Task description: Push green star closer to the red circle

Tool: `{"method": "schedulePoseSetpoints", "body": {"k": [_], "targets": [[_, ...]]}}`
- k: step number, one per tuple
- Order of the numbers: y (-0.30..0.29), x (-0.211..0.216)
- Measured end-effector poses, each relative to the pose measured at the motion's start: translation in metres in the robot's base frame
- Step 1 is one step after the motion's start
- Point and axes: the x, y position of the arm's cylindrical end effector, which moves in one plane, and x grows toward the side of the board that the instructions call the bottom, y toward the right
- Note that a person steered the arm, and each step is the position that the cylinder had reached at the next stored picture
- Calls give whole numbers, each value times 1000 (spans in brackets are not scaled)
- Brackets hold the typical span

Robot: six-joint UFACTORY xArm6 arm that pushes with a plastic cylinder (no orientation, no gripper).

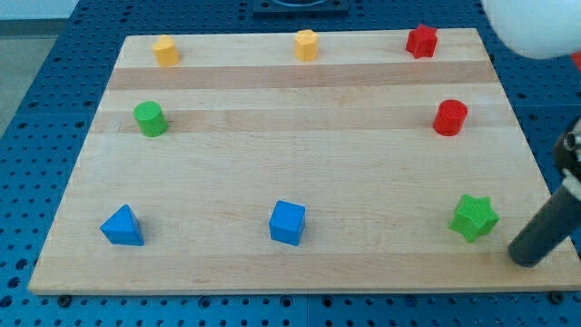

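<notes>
Green star (474, 218): near right of the board (272, 182), well apart from the red circle.
Red circle (450, 118): right side, farther back than the star.
My tip (525, 258): just right of the star, slightly nearer, not touching it.
Jaws: none; the arm ends in a plain rod.
Red star (421, 41): far right corner.
Blue cube (287, 222): near middle.

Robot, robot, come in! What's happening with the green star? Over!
My tip on the board, just right of the green star, not touching. Red circle straight up the view. Nothing between them.
</notes>
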Motion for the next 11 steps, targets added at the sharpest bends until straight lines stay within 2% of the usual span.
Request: {"method": "schedulePoseSetpoints", "body": {"k": [2,4,9,11], "targets": [[-33,-11],[-33,-27],[-41,-103],[-71,-134]]}}
